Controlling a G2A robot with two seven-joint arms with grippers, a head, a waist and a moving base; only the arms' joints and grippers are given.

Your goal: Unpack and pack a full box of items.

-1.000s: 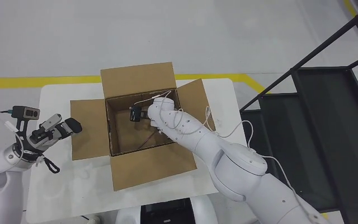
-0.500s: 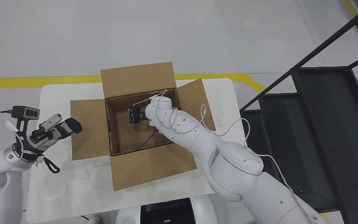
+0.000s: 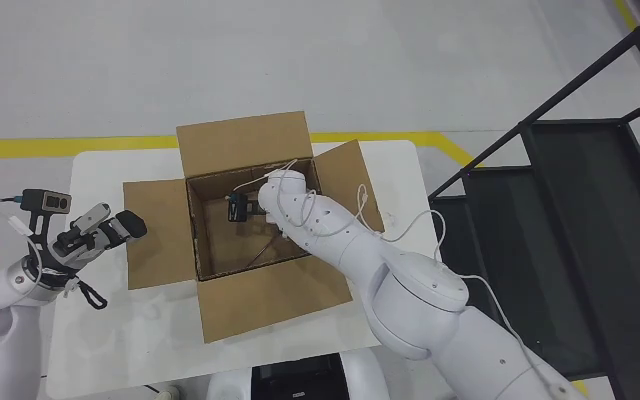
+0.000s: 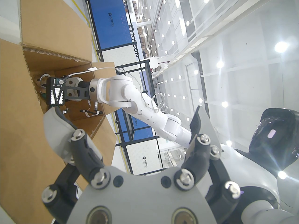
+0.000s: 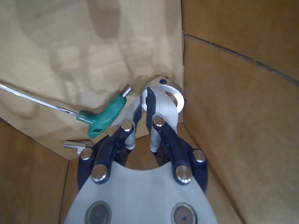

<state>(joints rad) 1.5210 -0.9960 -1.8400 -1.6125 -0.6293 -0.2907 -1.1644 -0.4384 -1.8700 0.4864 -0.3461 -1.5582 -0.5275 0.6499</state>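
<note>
Your right gripper is deep inside the box, its fingers drawn down to a narrow slit with the near rim of the metal ring pinched between them. The ring sits right in the corner, touching or almost touching both cardboard walls.

Treat it as rigid, smooth metal. It is probably heavy for its size and likely to swing or slip, because you only have a thin edge of it. Your pinch appears to span the wall of the ring, one pad inside the hole and one outside, which looks like the best place to take it. Lift straight up so it clears the corner without scraping.

Just beside the ring, the hex key lies on the floor of the box, its long steel shaft running away along the cardboard. Take that one by its green handle, since the shaft is thin and slick. A small metal part lies on the floor of the box near the handle. It is partly hidden, so you cannot tell yet how to grip it.

Farther off, outside the box and above the white table, your left gripper hangs with its fingers spread wide, holding nothing.
</note>
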